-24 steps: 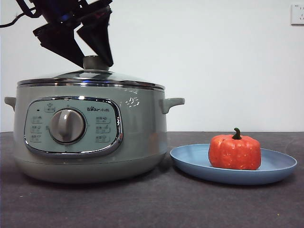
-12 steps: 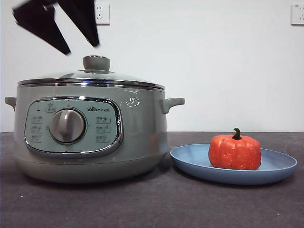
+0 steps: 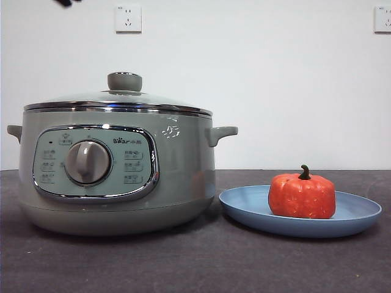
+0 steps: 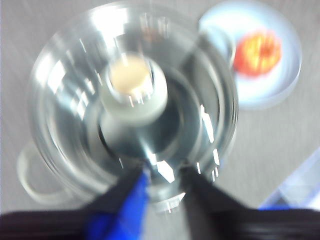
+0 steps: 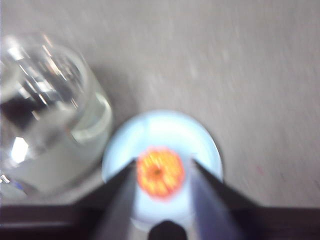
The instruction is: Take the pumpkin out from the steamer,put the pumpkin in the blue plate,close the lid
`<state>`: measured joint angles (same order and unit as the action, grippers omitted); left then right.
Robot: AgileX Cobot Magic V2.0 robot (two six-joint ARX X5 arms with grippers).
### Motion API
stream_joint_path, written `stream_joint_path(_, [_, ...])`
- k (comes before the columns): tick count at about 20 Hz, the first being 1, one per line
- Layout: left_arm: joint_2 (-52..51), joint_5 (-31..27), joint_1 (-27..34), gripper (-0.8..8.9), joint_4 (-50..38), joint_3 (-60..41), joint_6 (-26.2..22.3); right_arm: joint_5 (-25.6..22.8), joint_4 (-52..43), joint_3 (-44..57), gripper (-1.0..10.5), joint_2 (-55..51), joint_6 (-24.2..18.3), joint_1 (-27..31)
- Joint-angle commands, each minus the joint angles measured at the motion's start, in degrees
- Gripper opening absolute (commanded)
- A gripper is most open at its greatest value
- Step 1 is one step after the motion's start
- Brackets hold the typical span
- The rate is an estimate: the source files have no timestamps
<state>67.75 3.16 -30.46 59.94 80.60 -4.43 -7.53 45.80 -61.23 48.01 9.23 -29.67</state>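
Lid (image 3: 117, 97) seated on steamer (image 3: 116, 177), pumpkin (image 3: 302, 195) on blue plate (image 3: 299, 213) just beside it at the table's right. Left gripper (image 4: 162, 175) nearly closed, empty, directly above the lid knob. Right gripper (image 5: 161, 172) partly closed over the pumpkin, clear. Looks done.

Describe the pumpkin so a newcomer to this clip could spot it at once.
Find the big sage-green steamer with its glass lid on. Beside it lies a shallow blue plate. The pumpkin sits on that plate: the only orange-red thing here, squat, with a dark green stem.
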Motion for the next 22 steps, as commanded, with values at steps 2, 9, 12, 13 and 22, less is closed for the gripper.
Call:
stream_joint_path(2, [-7.93,-0.15,-0.37,-0.09,-8.41,-8.87,-0.33,-0.33,-10.38,10.14,-0.1,-6.54,0.33,-2.34])
stream_joint_path(9, [-29.7,-0.15,-0.37,-0.09,-27.82,-37.77,1.88,-0.35,-25.94,28.63,-0.1,-17.94,0.96,-3.93])
stream_joint_path(12, [-32.59,-0.17,-0.35,-0.09,-28.55,-41.2,1.99,-0.33,-25.59,28.74,0.0,-17.49,2.56,-3.78])
stream_joint_path(13, [-32.59,-0.17,-0.33,-0.08,-28.04,-41.2,1.97,-0.33,-25.09,28.74,0.0,-17.44,3.82,-3.78])
stream_joint_path(22, [-32.39,-0.13,-0.33,-0.03,-27.28,-41.2,1.81,-0.33,-20.41,28.72,0.0,-17.42,3.78,-3.78])
